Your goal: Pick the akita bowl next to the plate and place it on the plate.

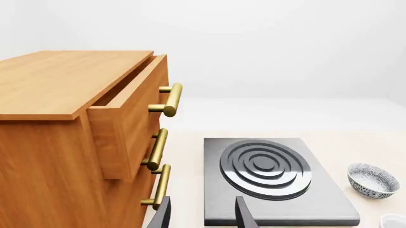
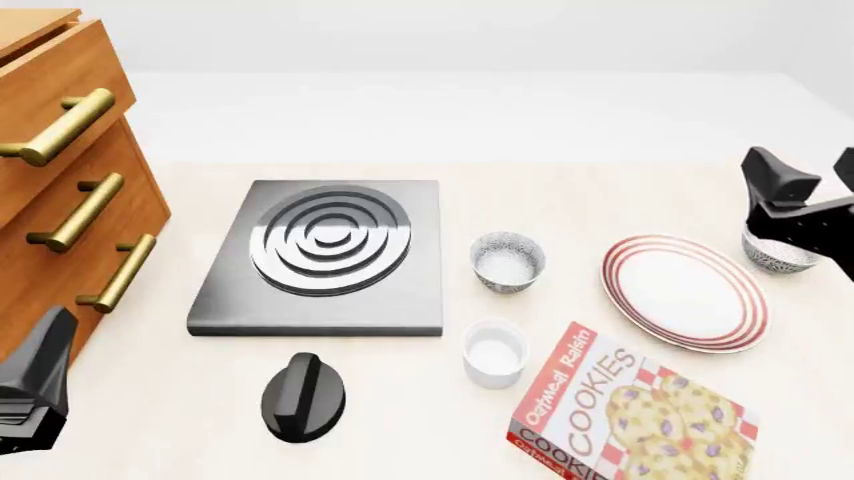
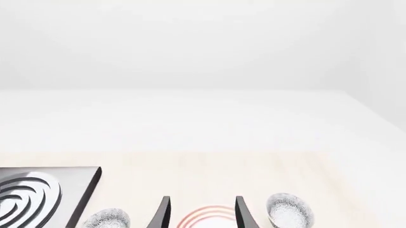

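The plate (image 2: pixel 685 292) is wide and white with red rings and lies at the table's right. The akita bowl (image 2: pixel 771 256), speckled grey-black outside, sits right beside the plate's far right rim, partly hidden behind my right gripper (image 2: pixel 806 172). That gripper hovers open above the bowl and holds nothing. In the right wrist view the plate (image 3: pixel 206 216) shows between the fingers and the akita bowl (image 3: pixel 288 211) sits to one side. My left gripper (image 1: pixel 203 216) is open and empty, low at the table's near left (image 2: pixel 47 350), by the cabinet.
A look-alike speckled bowl (image 2: pixel 507 260) stands between the stove plate (image 2: pixel 327 255) and the plate. A white ramekin (image 2: pixel 494 352), a cookie box (image 2: pixel 627 415) and a black knob (image 2: pixel 304 397) lie nearer the front. A wooden drawer cabinet (image 2: pixel 67 170) stands at the left, its top drawer ajar.
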Controlling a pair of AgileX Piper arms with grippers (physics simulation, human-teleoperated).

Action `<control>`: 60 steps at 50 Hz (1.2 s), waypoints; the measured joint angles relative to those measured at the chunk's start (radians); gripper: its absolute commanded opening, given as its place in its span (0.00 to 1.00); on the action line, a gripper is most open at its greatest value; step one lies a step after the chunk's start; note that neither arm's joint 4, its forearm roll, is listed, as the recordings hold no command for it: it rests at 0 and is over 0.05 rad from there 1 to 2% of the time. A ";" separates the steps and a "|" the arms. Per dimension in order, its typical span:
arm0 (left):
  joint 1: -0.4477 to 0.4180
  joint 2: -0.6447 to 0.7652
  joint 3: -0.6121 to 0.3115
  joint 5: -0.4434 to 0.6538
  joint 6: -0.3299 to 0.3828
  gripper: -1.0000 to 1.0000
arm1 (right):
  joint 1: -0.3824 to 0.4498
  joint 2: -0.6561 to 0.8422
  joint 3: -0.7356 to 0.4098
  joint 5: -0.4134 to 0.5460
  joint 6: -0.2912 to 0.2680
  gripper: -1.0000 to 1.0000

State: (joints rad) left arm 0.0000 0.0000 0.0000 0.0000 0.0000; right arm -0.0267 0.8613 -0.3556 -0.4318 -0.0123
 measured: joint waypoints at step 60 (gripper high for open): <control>0.000 0.000 0.000 0.000 0.000 1.00 | -0.147 0.412 -0.253 0.028 0.011 1.00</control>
State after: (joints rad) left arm 0.0000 0.0000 0.0000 0.0000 0.0000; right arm -0.1736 1.2730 -0.6085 -0.4039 -0.0010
